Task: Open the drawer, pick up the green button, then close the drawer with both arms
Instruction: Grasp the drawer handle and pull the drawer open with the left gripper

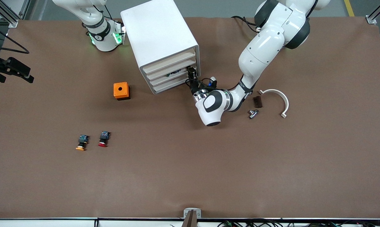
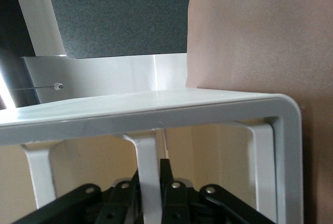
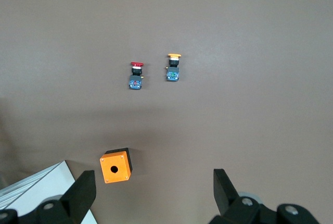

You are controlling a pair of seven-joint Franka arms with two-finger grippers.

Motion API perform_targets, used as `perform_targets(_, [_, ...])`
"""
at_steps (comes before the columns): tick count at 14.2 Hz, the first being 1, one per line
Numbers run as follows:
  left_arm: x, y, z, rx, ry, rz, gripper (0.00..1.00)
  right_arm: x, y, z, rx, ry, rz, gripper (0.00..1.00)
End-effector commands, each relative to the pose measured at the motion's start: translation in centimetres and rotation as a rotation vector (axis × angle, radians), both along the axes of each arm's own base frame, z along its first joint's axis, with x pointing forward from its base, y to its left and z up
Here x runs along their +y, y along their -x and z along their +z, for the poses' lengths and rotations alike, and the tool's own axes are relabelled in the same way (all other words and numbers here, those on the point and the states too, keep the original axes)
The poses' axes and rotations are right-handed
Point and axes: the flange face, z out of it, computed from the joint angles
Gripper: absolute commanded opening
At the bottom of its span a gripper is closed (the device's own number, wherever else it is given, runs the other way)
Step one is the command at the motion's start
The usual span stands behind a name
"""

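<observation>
At the four-drawer cabinet (image 1: 160,37), the left claw (image 1: 191,75) grips a drawer (image 1: 169,75) front; the right claw (image 3: 153,195) waits open.

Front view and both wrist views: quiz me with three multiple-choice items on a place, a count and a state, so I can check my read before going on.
1. Where is the left claw?
A. At the drawer fronts of the big white rounded cabinet
B. Lying flat on the table
C. Raised over the cabinet's top

2. How many small loose push buttons lie out on the brown table?
A. One
B. Two
C. Four

3. What state is the right claw in?
A. Open, holding nothing
B. Shut on a button
C. Shut on a drawer front

Key:
1 A: the front view shows it against the cabinet's front, at the corner toward the left arm's end.
2 B: only an orange-capped button and a red-capped button lie there, side by side.
3 A: the right wrist view shows its fingers spread wide apart over the table.
</observation>
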Motion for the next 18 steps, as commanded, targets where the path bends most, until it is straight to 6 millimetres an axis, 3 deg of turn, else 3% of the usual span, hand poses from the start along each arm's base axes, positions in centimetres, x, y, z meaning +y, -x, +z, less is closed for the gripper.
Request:
perform_targets(1, [0.3, -0.9, 0.8, 0.032, 0.013, 0.032, 0.05, -0.1, -0.1, 0.1, -0.001, 0.009, 0.006, 1.00])
perform_targets(5, [2.6, -3.5, 0.5, 0.031, 0.015, 0.091, 0.05, -0.2, -0.1, 0.0, 0.002, 0.009, 0.003, 1.00])
perform_targets(11, [8.4, -9.6, 0.0, 0.014, 0.011, 0.252, 0.09, -0.1, -0.1, 0.0, 0.001, 0.009, 0.006, 1.00])
perform_targets(15, [11.7, -12.6, -0.2, -0.017, -0.002, 0.344, 0.11, -0.3, -0.3, -0.2, 0.004, 0.008, 0.000, 1.00])
perform_targets(17, [12.0, -12.8, -0.3, -0.021, -0.005, 0.351, 0.13, -0.3, -0.7, -0.8, 0.013, 0.008, 0.001, 1.00])
perform_targets(18, [11.9, -12.8, -0.3, -0.024, 0.001, 0.350, 0.21, -0.3, -0.8, -1.0, 0.014, 0.008, 0.000, 1.00])
